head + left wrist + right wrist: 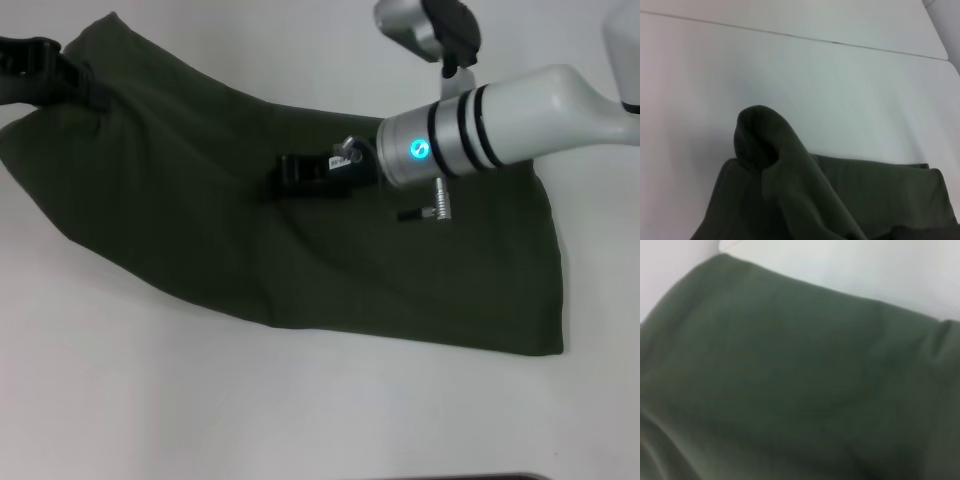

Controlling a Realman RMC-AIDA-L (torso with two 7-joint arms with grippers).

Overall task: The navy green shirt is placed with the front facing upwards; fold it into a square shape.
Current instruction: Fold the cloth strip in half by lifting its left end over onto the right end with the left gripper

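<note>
A folded shirt (250, 240) is spread on the white worktop (150, 400). Its far left corner is gripped by the left end effector (75, 80). The right end effector (300, 172) is pressed on its middle, its opening unclear.

The white table (200, 400) lies bare along the whole near edge and across the near left, giving open passage there. Bare surface also runs along the far side between the two arms, and down the right beyond the cloth's edge. The navy green shirt (250, 230) spreads as a wide slanted band from the far left to the near right and covers the middle. Over its centre hangs the right gripper (300, 175) on its thick white arm, which reaches in from the far right and blocks passage above the cloth there. The left gripper (50, 80) occupies the far left corner, at the shirt's raised edge (760, 135).
</note>
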